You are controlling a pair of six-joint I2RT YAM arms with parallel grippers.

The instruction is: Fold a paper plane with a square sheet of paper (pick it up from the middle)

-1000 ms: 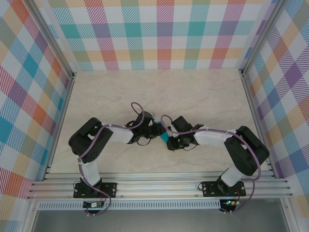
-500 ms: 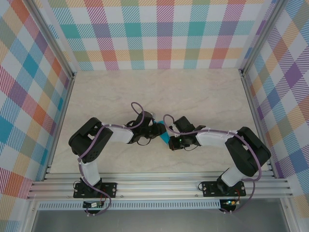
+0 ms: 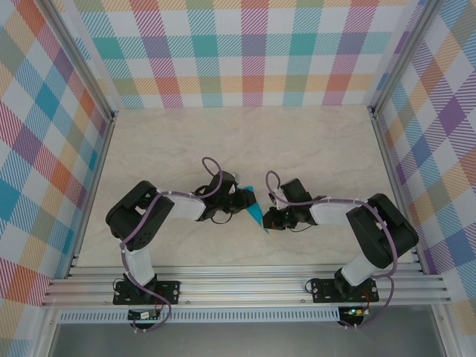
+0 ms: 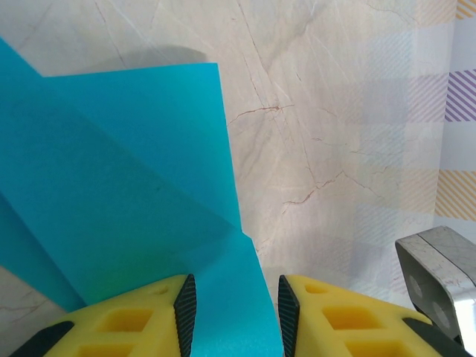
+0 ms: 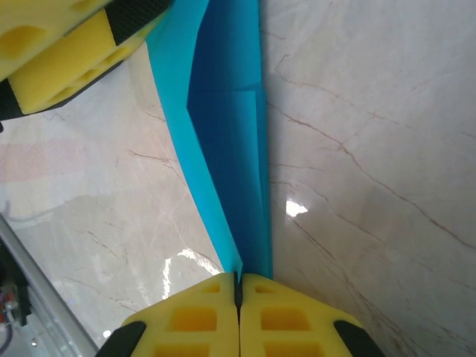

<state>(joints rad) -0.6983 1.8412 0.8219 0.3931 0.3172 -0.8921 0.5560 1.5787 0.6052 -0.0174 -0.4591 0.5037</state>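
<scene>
A pale marble table (image 3: 312, 149) fills the middle of the overhead view, with checked walls around it. The left arm (image 3: 160, 212) and right arm (image 3: 357, 216) reach in from the lower edge and meet just below the centre. Between them sits the teal paper (image 3: 255, 212), folded into a narrow pointed shape with straight creases. In the left wrist view it covers the left half of the frame.

The left gripper (image 4: 232, 305) at the bottom edge has its yellow fingers apart, with the paper in the gap. I cannot tell whether the pads touch it. The right gripper (image 5: 239, 294), bottom centre, is pressed together, pinching the paper's narrow end.
</scene>
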